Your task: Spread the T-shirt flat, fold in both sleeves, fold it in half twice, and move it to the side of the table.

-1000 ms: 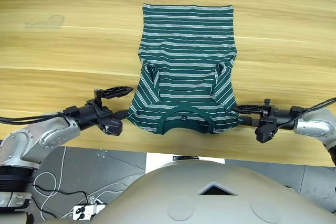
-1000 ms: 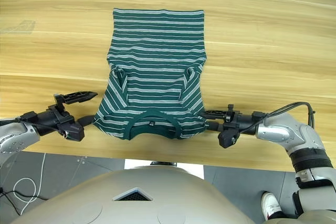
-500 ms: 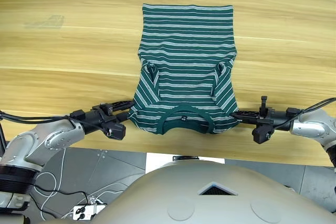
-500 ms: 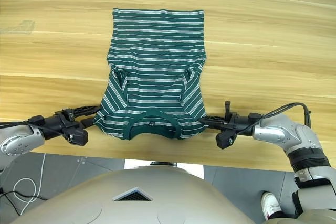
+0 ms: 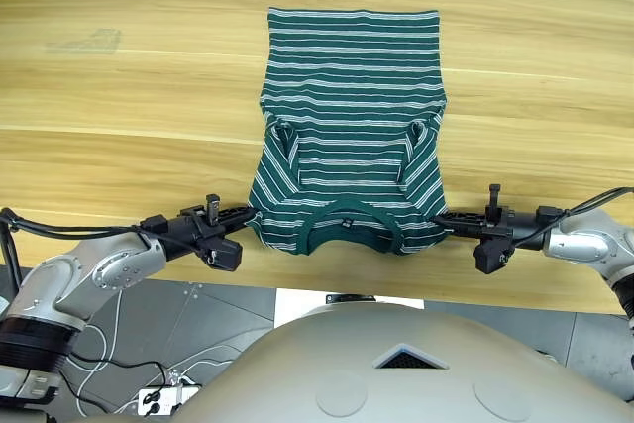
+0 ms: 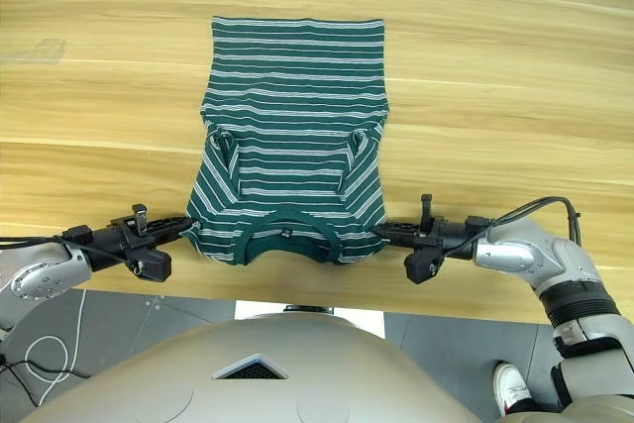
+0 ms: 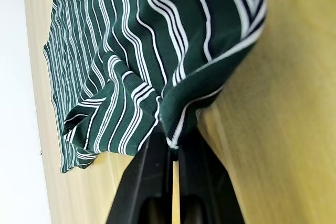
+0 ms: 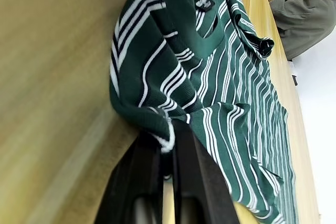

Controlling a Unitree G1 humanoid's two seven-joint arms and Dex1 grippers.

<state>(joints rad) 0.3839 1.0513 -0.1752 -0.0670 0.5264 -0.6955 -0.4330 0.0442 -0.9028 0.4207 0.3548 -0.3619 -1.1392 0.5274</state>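
**Green striped T-shirt (image 5: 349,96) pinched at both near corners**

I am watching it lying flat on the wooden tabletop (image 5: 119,96), sleeves (image 5: 282,138) tucked in and collar (image 5: 349,217) toward the near edge. The left gripper (image 5: 248,212) is clamping the near-left shoulder corner, and the right gripper (image 5: 443,215) is clamping the near-right one. In each wrist view the jaws are squeezing cloth between them. Both grippers are resting low on the tabletop, one on either side of the collar.

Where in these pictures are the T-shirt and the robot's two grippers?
T-shirt (image 5: 349,96), left eye view, middle of its striped body.
left gripper (image 7: 172,142), left wrist view, between its fingertips, shut on the shirt's edge.
right gripper (image 8: 165,145), right wrist view, between its fingertips.
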